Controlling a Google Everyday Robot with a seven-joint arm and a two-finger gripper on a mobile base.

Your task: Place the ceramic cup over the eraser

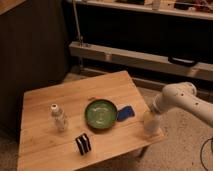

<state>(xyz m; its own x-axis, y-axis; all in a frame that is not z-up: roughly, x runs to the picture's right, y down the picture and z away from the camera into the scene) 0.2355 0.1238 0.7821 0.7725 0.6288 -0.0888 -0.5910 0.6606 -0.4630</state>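
Observation:
The white ceramic cup [151,125] stands upright near the table's right front corner. My gripper [152,113] is at the end of the white arm [181,99] that reaches in from the right, and it sits right above and against the cup's top. The striped black and white eraser [83,143] stands near the table's front edge, well to the left of the cup, in front of the green bowl.
A green bowl [101,114] sits mid-table with a flat blue object [125,112] next to it, between eraser and cup. A clear bottle with a white cap [59,118] stands at the left. The wooden table [60,95] ends just right of the cup.

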